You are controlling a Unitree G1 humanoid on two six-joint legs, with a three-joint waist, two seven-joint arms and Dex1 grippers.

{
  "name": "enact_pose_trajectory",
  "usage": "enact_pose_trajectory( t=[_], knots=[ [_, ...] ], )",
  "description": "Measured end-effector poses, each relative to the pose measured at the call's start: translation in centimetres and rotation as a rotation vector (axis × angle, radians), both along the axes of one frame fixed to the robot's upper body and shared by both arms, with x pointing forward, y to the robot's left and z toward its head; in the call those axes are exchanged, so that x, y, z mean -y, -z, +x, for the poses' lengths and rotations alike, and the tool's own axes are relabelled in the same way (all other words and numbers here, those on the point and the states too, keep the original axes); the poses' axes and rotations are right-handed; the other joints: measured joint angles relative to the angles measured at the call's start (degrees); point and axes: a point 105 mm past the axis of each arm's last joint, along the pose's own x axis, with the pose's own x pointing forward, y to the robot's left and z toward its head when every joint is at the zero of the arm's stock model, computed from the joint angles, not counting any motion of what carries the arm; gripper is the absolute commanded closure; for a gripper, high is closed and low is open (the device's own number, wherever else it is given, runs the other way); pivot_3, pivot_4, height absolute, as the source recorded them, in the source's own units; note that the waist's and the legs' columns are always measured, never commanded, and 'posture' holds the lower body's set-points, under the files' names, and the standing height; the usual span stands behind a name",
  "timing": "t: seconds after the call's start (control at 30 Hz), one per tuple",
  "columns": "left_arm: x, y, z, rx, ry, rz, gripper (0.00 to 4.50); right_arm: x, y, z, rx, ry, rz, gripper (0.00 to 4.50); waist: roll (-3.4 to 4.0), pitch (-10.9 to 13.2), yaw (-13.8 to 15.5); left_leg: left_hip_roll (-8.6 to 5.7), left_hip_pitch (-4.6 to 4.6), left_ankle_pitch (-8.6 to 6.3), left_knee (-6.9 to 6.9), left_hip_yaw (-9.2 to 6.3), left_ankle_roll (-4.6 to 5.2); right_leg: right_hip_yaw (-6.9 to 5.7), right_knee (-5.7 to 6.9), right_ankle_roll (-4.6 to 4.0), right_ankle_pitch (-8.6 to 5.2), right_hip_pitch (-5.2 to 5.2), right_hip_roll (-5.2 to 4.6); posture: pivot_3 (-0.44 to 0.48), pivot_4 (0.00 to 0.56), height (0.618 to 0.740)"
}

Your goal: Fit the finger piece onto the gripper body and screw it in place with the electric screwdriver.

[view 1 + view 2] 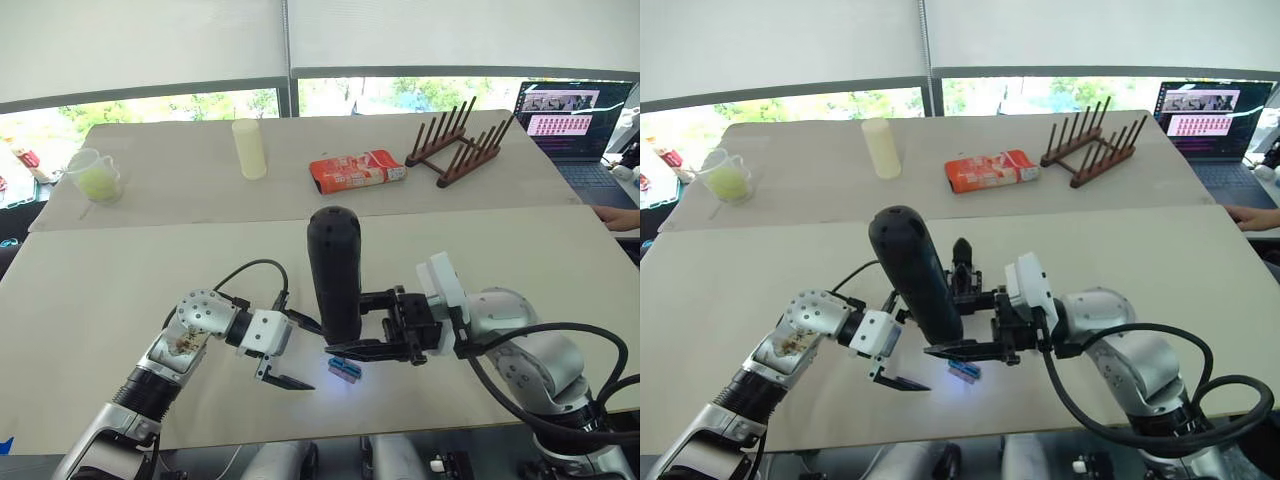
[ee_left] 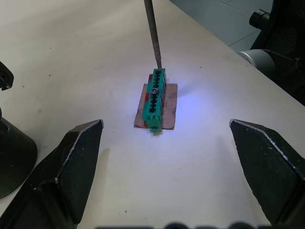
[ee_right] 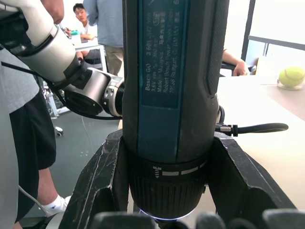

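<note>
Head views: right gripper (image 1: 352, 325) clamps the screwdriver (image 1: 334, 270) at its lower end, tool upright, rounded end up, centre of frame. A bluish light falls on the counter (image 1: 120, 290) under its tip, on a small green block (image 1: 344, 370) at lower centre. Left gripper (image 1: 295, 352) sits just left of the block, fingers spread wide, holding nothing. In the right eye view a black pointed part (image 1: 962, 252) shows just behind the screwdriver; likely the gripper body, mostly hidden. Finger piece: cannot place it. On the far counter, across the upper frame: cup (image 1: 92, 176) at left, pale cylinder (image 1: 249, 149), red packet (image 1: 356, 170), wooden rack (image 1: 462, 143), laptop (image 1: 572, 112) at upper right.

Left wrist view: both fingers (image 2: 71, 162) wide apart, nothing between them but bare counter. The green block (image 2: 156, 99) lies on a brown card, centre of frame, lit blue-white. The thin metal bit (image 2: 152, 28) comes down from the upper edge; its tip meets the block's far end. A dark round base (image 2: 12, 155) sits at the left edge.

Right wrist view: screwdriver body (image 3: 174, 81) stands in the centre, printed label facing the camera, gripped on both sides by the black fingers (image 3: 97, 181). Light glows under its collar. Left arm (image 3: 57, 57) at upper left; people stand behind.
</note>
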Motion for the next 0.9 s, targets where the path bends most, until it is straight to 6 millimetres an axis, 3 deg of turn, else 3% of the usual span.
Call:
enact_pose_trajectory(
  t=[0.9],
  knots=[
    [0.9,-0.5,-0.4,-0.005,0.007,-0.010,0.00,0.2,1.5,0.1,0.003,0.050,0.008,2.60,0.00,0.00,0.02,0.01,0.04,0.00,-0.01,-0.01,0.00,0.00,-0.14,0.00,0.00,0.10,0.07,0.000,0.150,0.740]
  ],
)
